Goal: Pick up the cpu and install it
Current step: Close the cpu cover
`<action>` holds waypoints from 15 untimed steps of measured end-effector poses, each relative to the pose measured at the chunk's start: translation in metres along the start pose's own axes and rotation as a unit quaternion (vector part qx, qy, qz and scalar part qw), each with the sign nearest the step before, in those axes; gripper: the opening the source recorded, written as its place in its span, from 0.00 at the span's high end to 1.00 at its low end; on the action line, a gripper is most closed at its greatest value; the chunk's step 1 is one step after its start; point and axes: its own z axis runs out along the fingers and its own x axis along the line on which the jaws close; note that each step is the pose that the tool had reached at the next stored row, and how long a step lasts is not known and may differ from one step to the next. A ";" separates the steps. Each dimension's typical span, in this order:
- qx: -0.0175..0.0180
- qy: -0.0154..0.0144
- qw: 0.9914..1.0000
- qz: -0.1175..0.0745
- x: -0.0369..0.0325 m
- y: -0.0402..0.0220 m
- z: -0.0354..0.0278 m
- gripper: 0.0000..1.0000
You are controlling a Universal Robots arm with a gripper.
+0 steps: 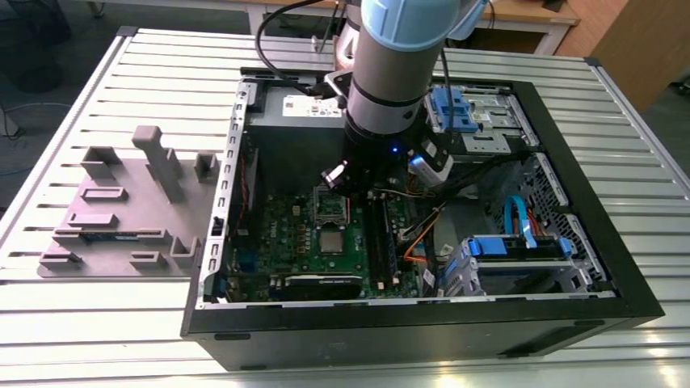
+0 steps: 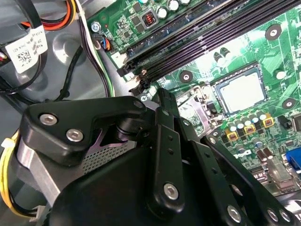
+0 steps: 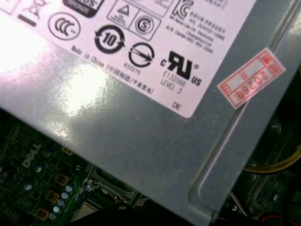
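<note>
Indoors, over a slatted metal table (image 1: 108, 323), the end effector (image 1: 357, 188) hangs near the socketed cpu (image 2: 240, 89); grip shut, empty.

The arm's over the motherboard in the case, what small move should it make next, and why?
Probably a short move toward the metal frame, to fold it down. The cpu already lies flat in place on the green board, uncovered, the frame is open beside it, and the gripper hangs near that frame, apart from the cpu.
</note>
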 end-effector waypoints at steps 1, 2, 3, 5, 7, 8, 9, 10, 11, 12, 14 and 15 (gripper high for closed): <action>0.000 0.000 1.000 0.000 0.0000 0.0000 0.0000 0.89; 0.000 0.000 1.000 0.000 0.0000 0.0000 0.0000 0.89; 0.000 0.000 1.000 0.000 0.0000 0.0000 0.0000 0.89; 0.000 0.000 1.000 0.000 0.0000 0.0009 0.0006 0.89; 0.000 0.000 1.000 0.000 0.0005 0.0018 0.0017 0.89; 0.000 0.000 1.000 0.000 0.0007 0.0022 0.0023 0.89; 0.000 0.000 1.000 0.000 0.0010 0.0027 0.0030 0.89; 0.000 0.000 1.000 0.000 0.0012 0.0032 0.0033 0.89; 0.000 0.000 1.000 0.000 0.0014 0.0037 0.0036 0.89; 0.000 0.000 1.000 0.000 0.0016 0.0040 0.0037 0.89; 0.000 0.000 1.000 0.000 0.0019 0.0043 0.0038 0.89; 0.000 0.000 1.000 0.000 0.0021 0.0047 0.0041 0.89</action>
